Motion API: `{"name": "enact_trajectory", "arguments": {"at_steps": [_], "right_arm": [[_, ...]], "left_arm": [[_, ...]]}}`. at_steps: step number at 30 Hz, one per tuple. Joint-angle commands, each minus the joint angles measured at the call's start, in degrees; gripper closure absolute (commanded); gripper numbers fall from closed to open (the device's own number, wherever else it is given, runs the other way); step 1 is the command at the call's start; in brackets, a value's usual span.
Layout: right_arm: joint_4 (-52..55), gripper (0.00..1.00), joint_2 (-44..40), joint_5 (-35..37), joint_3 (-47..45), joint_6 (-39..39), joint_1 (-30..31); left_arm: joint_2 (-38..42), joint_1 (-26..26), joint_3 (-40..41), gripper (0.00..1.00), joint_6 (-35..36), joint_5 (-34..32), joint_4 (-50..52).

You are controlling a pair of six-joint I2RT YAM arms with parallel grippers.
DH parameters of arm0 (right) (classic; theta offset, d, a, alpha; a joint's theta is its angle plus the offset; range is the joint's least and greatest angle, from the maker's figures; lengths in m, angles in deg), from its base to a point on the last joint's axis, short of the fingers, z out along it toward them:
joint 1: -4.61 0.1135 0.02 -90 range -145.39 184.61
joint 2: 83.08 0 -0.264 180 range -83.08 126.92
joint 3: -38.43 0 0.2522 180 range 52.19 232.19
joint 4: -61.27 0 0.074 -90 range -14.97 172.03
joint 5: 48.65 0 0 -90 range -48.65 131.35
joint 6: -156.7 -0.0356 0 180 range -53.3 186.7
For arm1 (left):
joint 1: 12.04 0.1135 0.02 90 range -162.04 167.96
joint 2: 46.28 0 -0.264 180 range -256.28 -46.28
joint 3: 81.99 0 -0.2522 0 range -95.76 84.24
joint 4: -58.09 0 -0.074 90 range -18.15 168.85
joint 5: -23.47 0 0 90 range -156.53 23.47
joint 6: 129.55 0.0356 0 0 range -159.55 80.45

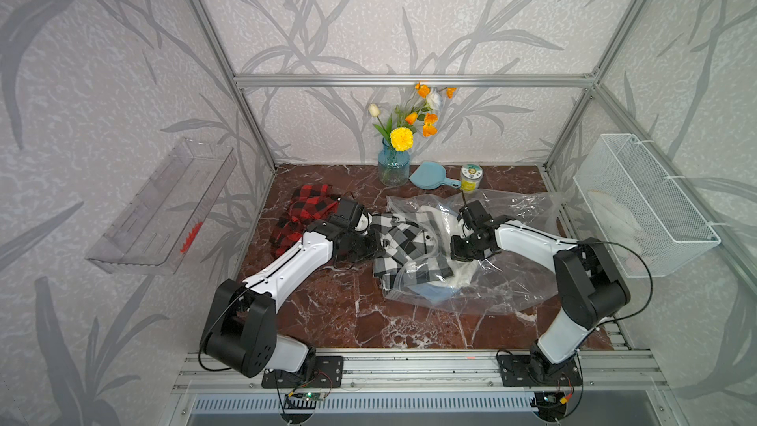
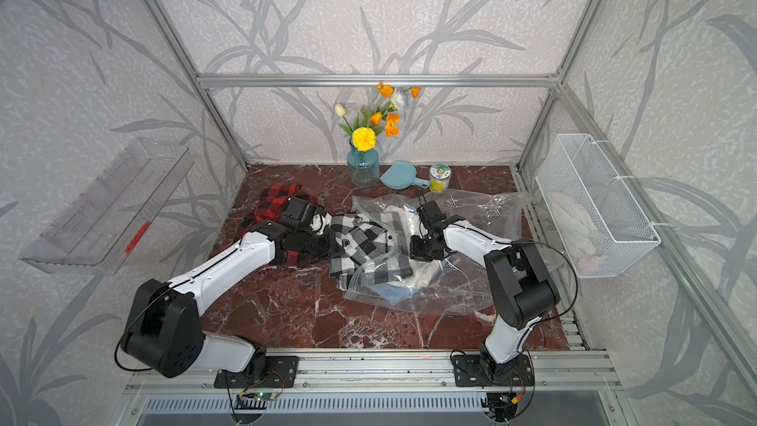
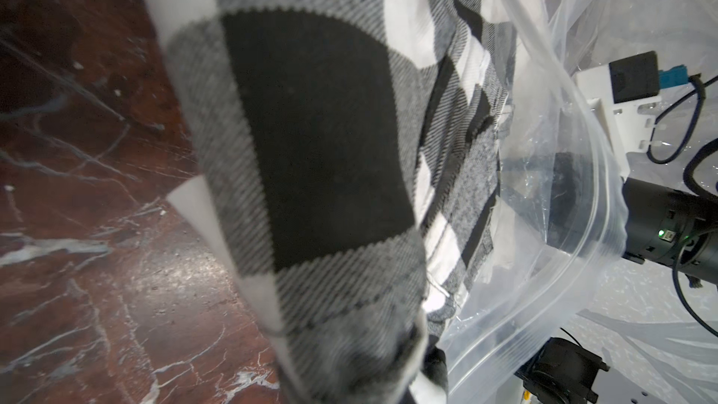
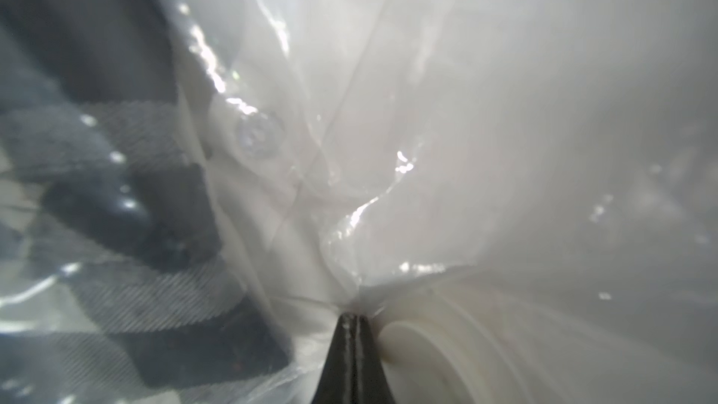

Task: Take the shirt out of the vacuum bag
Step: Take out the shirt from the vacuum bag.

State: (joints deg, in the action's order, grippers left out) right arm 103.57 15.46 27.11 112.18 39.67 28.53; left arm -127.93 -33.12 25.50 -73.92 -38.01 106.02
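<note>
Left wrist view: left gripper [image 1: 379, 245] clenched on shirt [image 3: 318, 157], half out of vacuum bag [image 1: 512, 215]; the rest trails toward right gripper [image 4: 352, 314], pinching the bag film.

Around me stand walls papered pale grey with darker leaf sprays [image 1: 327, 14]; an aluminium frame [image 1: 413, 80] edges them; beneath me lies a red-brown marble tabletop [image 1: 348, 313] veined in white; a clear plastic shelf [image 1: 164, 215] hangs on one side wall; a white wire basket [image 1: 639, 206] hangs opposite; by the back wall stands a blue glass vase [image 1: 392, 168] of orange and yellow flowers; the light is even.
</note>
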Motion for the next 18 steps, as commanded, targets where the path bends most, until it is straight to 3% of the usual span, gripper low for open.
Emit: {"name": "enact_trajectory", "arguments": {"at_steps": [1,9,18], "right_arm": [[5.21,1.0,2.7,7.36,-0.95,0.24,-1.14],[5.15,1.0,3.95,7.56,-0.31,0.29,-1.1],[4.71,1.0,5.16,7.01,0.04,0.29,-1.07]], "left_arm": [[2.72,2.41,-4.27,1.0,5.53,-6.19,10.4],[6.73,8.05,-5.56,1.0,8.13,-6.76,15.08],[9.24,8.34,-6.94,1.0,6.42,-1.71,13.01]]}}
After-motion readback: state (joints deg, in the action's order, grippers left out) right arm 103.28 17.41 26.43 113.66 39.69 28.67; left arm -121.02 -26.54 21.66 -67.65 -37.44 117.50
